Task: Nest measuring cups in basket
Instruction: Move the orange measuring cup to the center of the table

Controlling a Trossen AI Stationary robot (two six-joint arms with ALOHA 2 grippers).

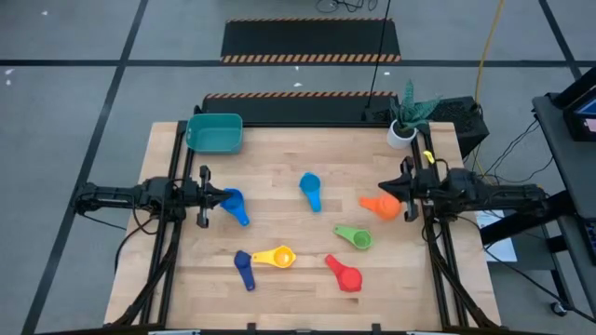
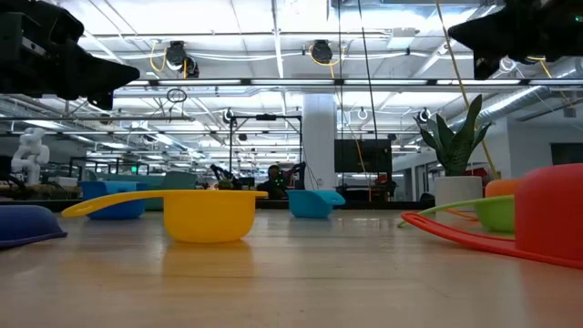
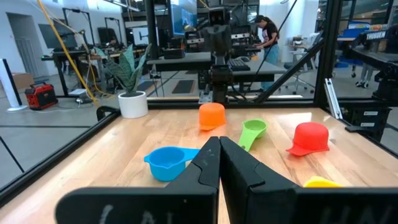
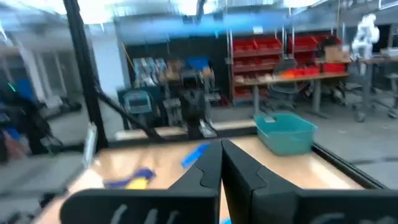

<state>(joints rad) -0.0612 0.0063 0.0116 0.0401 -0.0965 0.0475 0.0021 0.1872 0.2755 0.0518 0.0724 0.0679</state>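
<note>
From above, my left hand (image 1: 222, 196) hangs with its fingers together, empty, right over the blue cup (image 1: 234, 204), whose handle runs toward the surface's (image 1: 289, 149) near edge; the basket (image 1: 215, 132) lies just beyond it at the far left corner. My right hand (image 1: 399, 191), likewise pressed together and empty, sits beside the orange cup (image 1: 382, 206).

From my left wrist, the light blue cup (image 3: 167, 162) lies just ahead.

My right wrist sees the basket (image 4: 285, 132) across the surface, so my left is nearer.

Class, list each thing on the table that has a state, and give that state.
Basket: empty.
Blue cup: on table, below left claw.
Orange cup: upside down.
Red cup: upside down.
Yellow cup: upright.
Left claw: shut, empty.
Right claw: shut, empty.
</note>
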